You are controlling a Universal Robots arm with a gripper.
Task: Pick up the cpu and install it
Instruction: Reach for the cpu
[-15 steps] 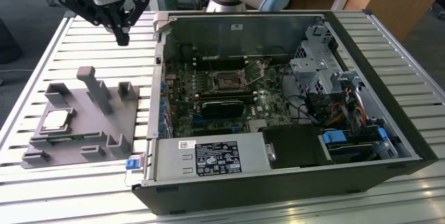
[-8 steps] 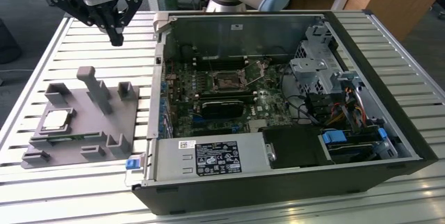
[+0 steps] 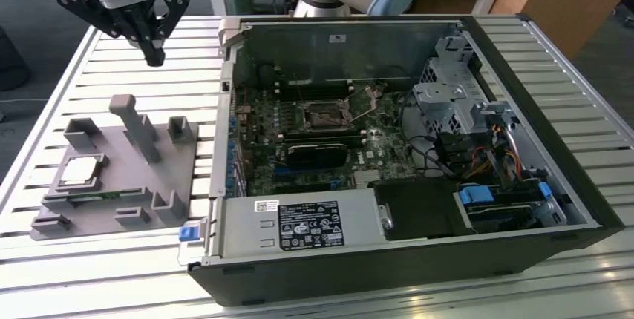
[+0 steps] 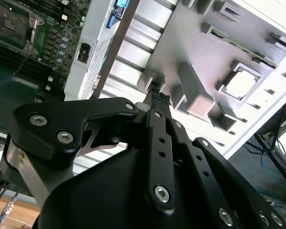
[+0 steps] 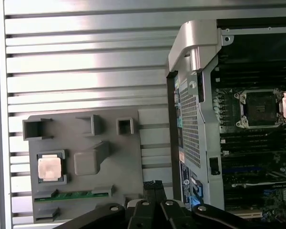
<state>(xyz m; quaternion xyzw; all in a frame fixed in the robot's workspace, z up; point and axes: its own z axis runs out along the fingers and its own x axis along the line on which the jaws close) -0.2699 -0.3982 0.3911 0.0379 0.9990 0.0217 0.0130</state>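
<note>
Gripper (image 3: 154, 58): fingers pressed together, holding nothing — raised well above the grey tray (image 3: 124, 178);
Cpu (image 3: 79, 172): seated in a square recess of the tray;
Socket (image 3: 322, 116): in the open case (image 3: 396, 260) — beside the tray

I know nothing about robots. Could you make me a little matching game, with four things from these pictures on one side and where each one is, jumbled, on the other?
Things:
1. cpu
2. tool
3. socket
4. grey tray

Places:
A. inside the open computer case
B. flat on the slatted table, beside the case
C. in the air above the table, shut, holding nothing
D. lying in a square recess of the tray

Pairs: 1-D, 2-C, 3-A, 4-B
</note>
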